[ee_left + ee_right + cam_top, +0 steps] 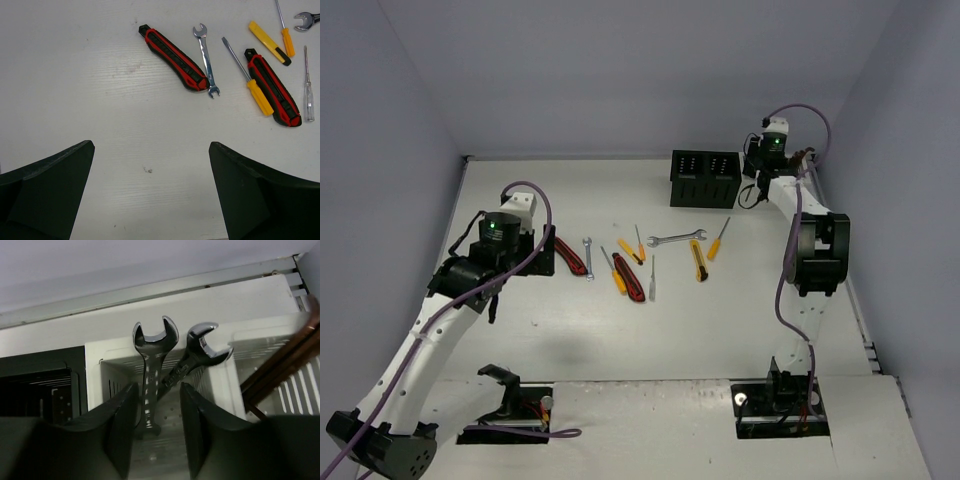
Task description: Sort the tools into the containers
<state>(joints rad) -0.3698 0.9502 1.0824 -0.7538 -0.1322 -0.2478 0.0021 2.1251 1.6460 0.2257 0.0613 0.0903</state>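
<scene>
Right hand (159, 390) stands parted around a stiff, slick steel wrench (151, 365) in the white box (92, 380) — left hand (151, 146) spread, empty; I'd grip the upper-centre red-black knife (173, 58) mid-handle.

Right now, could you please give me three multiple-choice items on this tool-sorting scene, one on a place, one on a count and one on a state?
1. Where are the two silver wrenches in the right wrist view? A in a drawer; B upright in the white box; C on a wall hook.
2. How many red-black utility knives lie on the table? A one; B four; C two.
3. How is the left gripper? A open and empty; B half shut; C fully shut.
Answers: 1 B, their heads poke above its white rim; 2 C, both show in the left wrist view; 3 A, its fingers stand wide over bare table.
</scene>
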